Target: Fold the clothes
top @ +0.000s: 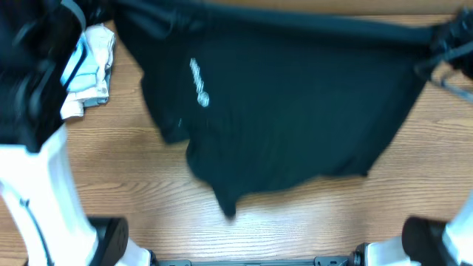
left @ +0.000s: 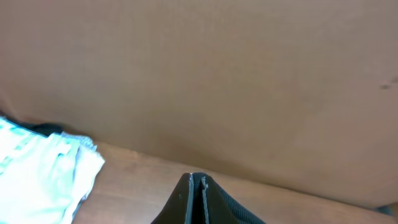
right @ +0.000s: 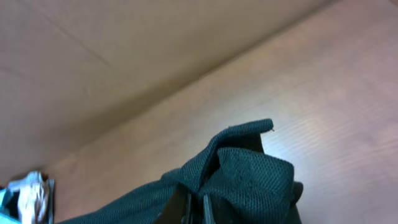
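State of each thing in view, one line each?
T-shirt: unfolded, spread, top edge stretched between both grippers.
left gripper: shut on T-shirt.
right gripper: shut on T-shirt, fabric bunched over it.
pale clothes: folded stack at table's left, untouched.
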Action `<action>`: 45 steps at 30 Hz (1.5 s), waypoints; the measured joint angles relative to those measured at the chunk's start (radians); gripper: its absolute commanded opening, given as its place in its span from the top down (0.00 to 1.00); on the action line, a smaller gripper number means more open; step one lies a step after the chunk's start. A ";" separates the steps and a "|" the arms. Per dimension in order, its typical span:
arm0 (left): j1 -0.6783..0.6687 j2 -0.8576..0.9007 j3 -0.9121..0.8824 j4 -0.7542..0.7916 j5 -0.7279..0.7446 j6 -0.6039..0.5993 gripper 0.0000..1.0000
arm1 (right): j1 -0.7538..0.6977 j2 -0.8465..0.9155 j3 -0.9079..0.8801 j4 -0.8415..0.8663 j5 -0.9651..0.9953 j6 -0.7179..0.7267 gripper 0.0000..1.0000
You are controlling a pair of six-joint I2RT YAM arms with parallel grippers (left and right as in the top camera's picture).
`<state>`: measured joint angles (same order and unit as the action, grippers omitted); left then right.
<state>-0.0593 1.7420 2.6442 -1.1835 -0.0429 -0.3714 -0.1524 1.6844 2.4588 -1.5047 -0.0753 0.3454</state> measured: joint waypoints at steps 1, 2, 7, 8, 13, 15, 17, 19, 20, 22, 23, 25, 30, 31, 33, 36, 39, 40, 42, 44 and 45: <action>0.000 0.030 0.000 0.033 0.000 0.006 0.96 | 0.002 0.032 -0.001 0.041 -0.007 -0.007 0.96; 0.000 0.058 -0.001 0.067 0.000 0.010 0.96 | 0.003 0.061 -0.002 0.080 -0.017 -0.010 0.96; 0.000 0.161 -0.018 0.270 0.000 0.029 0.96 | 0.004 0.177 -0.015 0.251 -0.075 -0.024 0.96; 0.000 0.169 -0.019 0.297 0.000 0.032 0.96 | 0.004 0.187 -0.016 0.281 -0.082 -0.026 0.96; 0.000 0.165 0.002 0.302 -0.005 0.039 0.96 | 0.005 0.184 -0.017 0.349 -0.098 -0.032 0.96; 0.000 0.159 0.009 0.232 -0.008 0.042 0.96 | 0.005 0.183 -0.017 0.334 -0.100 -0.037 0.96; 0.000 0.158 0.013 0.150 -0.011 0.043 0.96 | 0.004 0.188 -0.017 0.290 -0.101 -0.050 0.96; 0.000 0.161 0.013 0.061 -0.012 0.042 0.96 | 0.005 0.203 -0.017 0.230 -0.100 -0.061 0.96; 0.000 0.164 0.013 0.020 -0.011 0.042 0.96 | 0.004 0.214 -0.017 0.200 -0.101 -0.064 0.96; 0.000 0.175 0.013 -0.083 -0.011 0.042 0.96 | 0.004 0.251 -0.018 0.131 -0.101 -0.072 0.96; 0.000 0.183 0.013 -0.134 -0.011 0.040 0.96 | 0.004 0.268 -0.022 0.105 -0.101 -0.074 0.96; -0.005 0.213 0.013 -0.249 -0.011 0.034 0.96 | 0.005 0.309 -0.052 0.047 -0.102 -0.080 0.96; -0.013 0.328 0.011 -0.466 -0.008 0.005 0.96 | 0.013 0.359 -0.212 -0.023 -0.099 -0.087 0.96; -0.013 0.354 0.008 -0.492 -0.002 0.005 0.96 | 0.017 0.359 -0.235 -0.031 -0.098 -0.087 0.96; -0.013 0.387 -0.019 -0.500 0.022 0.005 0.96 | 0.029 0.359 -0.287 -0.038 -0.096 -0.077 0.96; -0.026 0.399 -0.078 -0.501 0.057 0.005 0.96 | 0.050 0.359 -0.372 -0.034 -0.091 -0.049 0.96; -0.052 0.398 -0.142 -0.504 0.077 0.008 0.96 | 0.060 0.354 -0.464 -0.025 -0.083 -0.027 0.96; -0.067 0.397 -0.172 -0.502 0.080 0.008 0.96 | 0.062 0.348 -0.499 -0.019 -0.080 -0.021 0.96; -0.097 0.398 -0.236 -0.502 0.087 0.009 0.96 | 0.064 0.307 -0.610 0.003 -0.073 -0.008 0.96; -0.125 0.398 -0.303 -0.501 0.093 0.009 0.96 | 0.064 0.270 -0.673 0.014 -0.069 -0.001 0.96; -0.139 0.398 -0.340 -0.501 0.093 0.009 0.96 | 0.064 0.229 -0.730 0.034 -0.067 0.002 0.96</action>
<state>-0.1986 2.1399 2.3047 -1.6848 0.0498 -0.3626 -0.0879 1.9133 1.7287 -1.4712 -0.1425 0.3470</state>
